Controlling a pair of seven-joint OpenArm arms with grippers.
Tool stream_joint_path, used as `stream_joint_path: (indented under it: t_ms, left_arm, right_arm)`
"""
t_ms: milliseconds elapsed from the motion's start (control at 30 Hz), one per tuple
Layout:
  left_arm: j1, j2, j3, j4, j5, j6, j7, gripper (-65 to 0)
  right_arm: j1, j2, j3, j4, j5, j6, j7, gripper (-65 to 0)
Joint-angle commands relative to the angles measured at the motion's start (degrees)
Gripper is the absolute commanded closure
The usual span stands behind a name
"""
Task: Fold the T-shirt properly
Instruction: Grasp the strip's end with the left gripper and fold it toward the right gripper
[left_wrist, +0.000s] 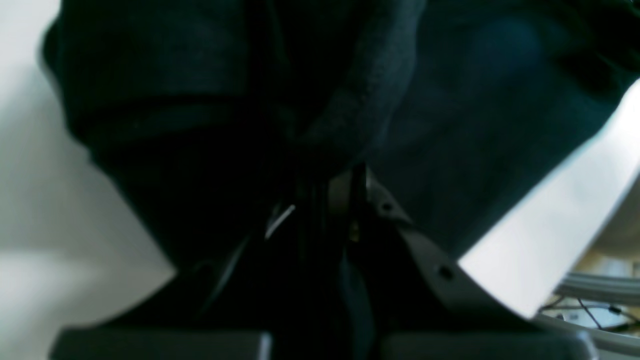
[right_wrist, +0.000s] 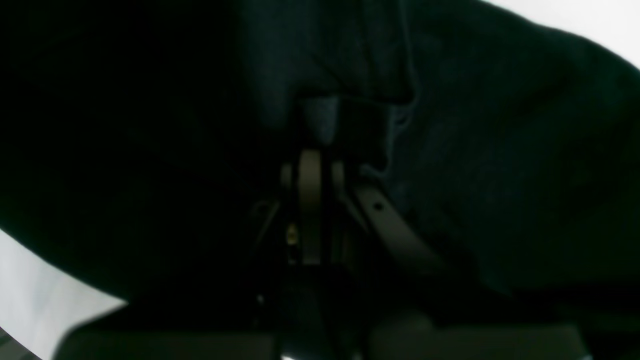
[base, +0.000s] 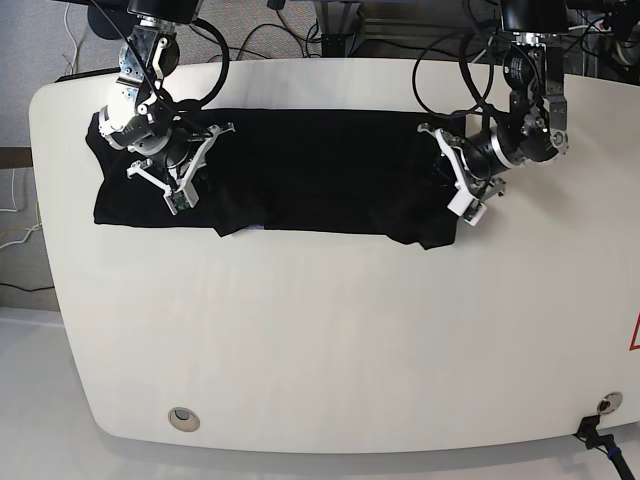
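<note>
The T-shirt (base: 300, 175) lies as a long black band across the far half of my white table (base: 330, 340), stretched from one side to the other with its plain dark side up, its near edge a little uneven with a small fold poking out toward me. My left gripper (base: 443, 172) sits at the end of the band on the base view's right, jaws pinched tight on a bunched ridge of the black cloth; through my left wrist camera the T-shirt (left_wrist: 350, 100) humps up right at my fingertips, table showing on either side. My right gripper (base: 197, 160) is at the opposite end, also clamped down, with the cloth (right_wrist: 475, 175) filling nearly all of my right wrist view and folding in around the closed jaws. Dark cables (base: 450, 70) loop behind both arms.
</note>
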Motion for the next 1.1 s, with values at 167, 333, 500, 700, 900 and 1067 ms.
stream_joint_path:
  t_ms: [167, 333, 500, 700, 900, 1067]
  left_arm:
    - [0.54, 2.78, 8.92, 4.30, -1.16, -0.49, -0.95, 0.0]
    - [-0.43, 5.51, 8.92, 4.13, -1.16, -0.49, -0.95, 0.0]
    - [-1.13, 9.03, 9.00, 3.95, -1.07, -0.49, -0.95, 0.0]
    - [-1.22, 10.96, 12.61, 3.86, -1.07, -0.49, -0.95, 0.0]
    - [-1.22, 11.40, 13.84, 4.04, -1.34, -0.49, -0.95, -21.8]
    - [-2.10, 14.74, 15.86, 4.39, -1.69, -0.49, -0.95, -31.4]
  right_arm:
    - [0.07, 0.32, 0.08, -0.49, 0.74, 0.10, 0.68, 0.0]
    - [-0.01, 0.32, 0.08, -0.40, 0.74, 0.10, 0.68, 0.0]
    - [-0.01, 0.32, 0.08, -0.40, 0.74, 0.10, 0.68, 0.0]
    - [-0.01, 0.32, 0.08, -0.31, 0.65, 0.10, 0.68, 0.0]
    - [-0.10, 0.32, 0.08, -0.23, 0.74, 0.10, 0.68, 0.0]
    - [-0.10, 0.32, 0.08, -0.23, 0.74, 0.10, 0.68, 0.0]
